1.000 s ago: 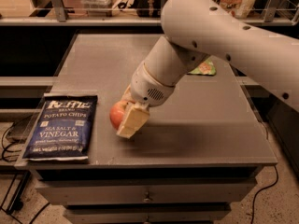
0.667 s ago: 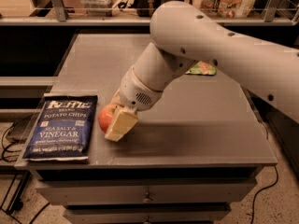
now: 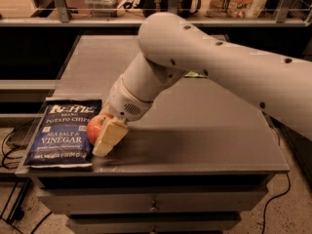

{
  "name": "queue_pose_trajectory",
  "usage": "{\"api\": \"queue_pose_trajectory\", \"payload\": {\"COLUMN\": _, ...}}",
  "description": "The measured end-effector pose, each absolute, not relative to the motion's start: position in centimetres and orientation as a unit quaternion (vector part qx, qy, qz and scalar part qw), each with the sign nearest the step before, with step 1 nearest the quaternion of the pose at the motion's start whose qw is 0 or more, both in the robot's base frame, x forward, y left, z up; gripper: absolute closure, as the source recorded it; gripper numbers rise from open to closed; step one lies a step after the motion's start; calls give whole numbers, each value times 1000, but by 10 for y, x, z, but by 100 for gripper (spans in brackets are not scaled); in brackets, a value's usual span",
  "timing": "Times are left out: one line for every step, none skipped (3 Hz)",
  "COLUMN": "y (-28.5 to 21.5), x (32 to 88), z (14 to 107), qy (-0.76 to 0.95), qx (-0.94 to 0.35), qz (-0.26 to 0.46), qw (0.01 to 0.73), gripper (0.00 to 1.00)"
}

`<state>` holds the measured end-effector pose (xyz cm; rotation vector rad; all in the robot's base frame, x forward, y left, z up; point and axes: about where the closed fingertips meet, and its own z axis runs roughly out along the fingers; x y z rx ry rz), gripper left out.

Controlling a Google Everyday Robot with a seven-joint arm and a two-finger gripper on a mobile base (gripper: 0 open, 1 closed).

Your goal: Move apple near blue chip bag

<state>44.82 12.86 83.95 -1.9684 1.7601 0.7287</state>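
The gripper (image 3: pixel 101 133) is low over the surface (image 3: pixel 204 135), its fingers (image 3: pixel 111 135) releasing the apple (image 3: pixel 94 127) just beside the chip bag (image 3: pixel 62 133), probably to set it down there.

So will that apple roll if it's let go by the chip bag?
Probably only a little: the apple, being released by the end effector at the blue chip bag's right edge, is round, but the table looks flat. Its firm, smooth skin may slip under a loose grip.

Red apple (image 3: pixel 93 129) being released by the tool (image 3: pixel 99 141), just beside flat blue chip bag (image 3: pixel 62 134)
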Motion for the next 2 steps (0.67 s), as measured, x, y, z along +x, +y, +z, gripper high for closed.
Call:
{"api": "queue_pose_trajectory", "payload": {"y": 132, "x": 449, "z": 838, "qy": 632, "qx": -706, "qz": 247, "qw": 203, "gripper": 0}}
{"api": "queue_pose_trajectory", "payload": {"y": 132, "x": 449, "z": 837, "qy": 632, "qx": -706, "qz": 246, "qw": 203, "gripper": 0}}
